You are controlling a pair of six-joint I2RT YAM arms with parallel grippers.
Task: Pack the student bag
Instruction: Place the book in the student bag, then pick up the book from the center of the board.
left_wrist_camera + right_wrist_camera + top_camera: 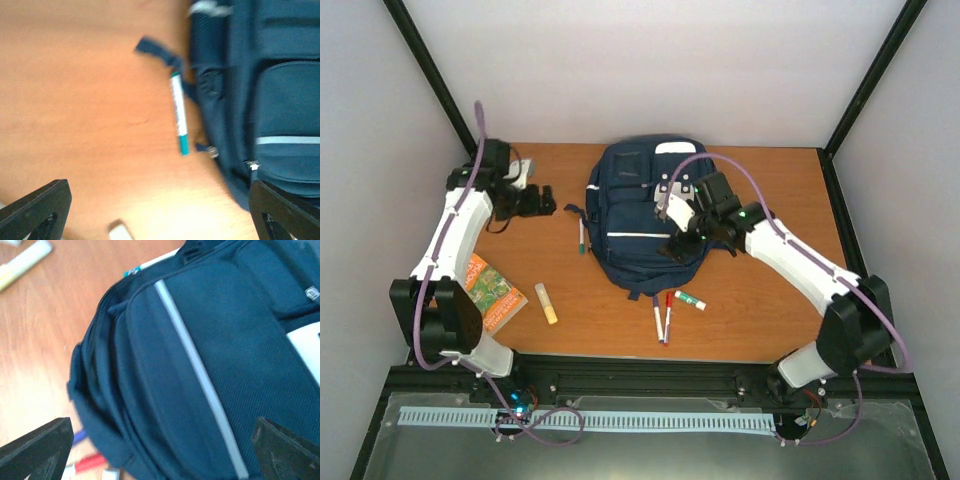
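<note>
The student bag (638, 215) lies flat, front up, at the middle of the far half of the wooden surface (770, 300); its zips look closed and nothing of its inside shows. The right pincer (161, 424) hangs over the near right part of the bag, above the pale stripe, its fingers spread wide with nothing between them. The left pincer (159, 187) hovers over bare wood just left of the bag, likewise wide open and holding nothing. Four markers lie loose: one teal-capped marker (178, 112) just beside the bag's left edge, close to a dangling strap end (155, 50), and three by the bag's near edge, namely a red marker (668, 314), a dark-capped marker (657, 318) side by side with it, and a short green-tipped marker (690, 300) to their right. One yellow stick (547, 303) and one orange-and-green booklet (490, 290) lie at the near left, the booklet partly under the left arm
</note>
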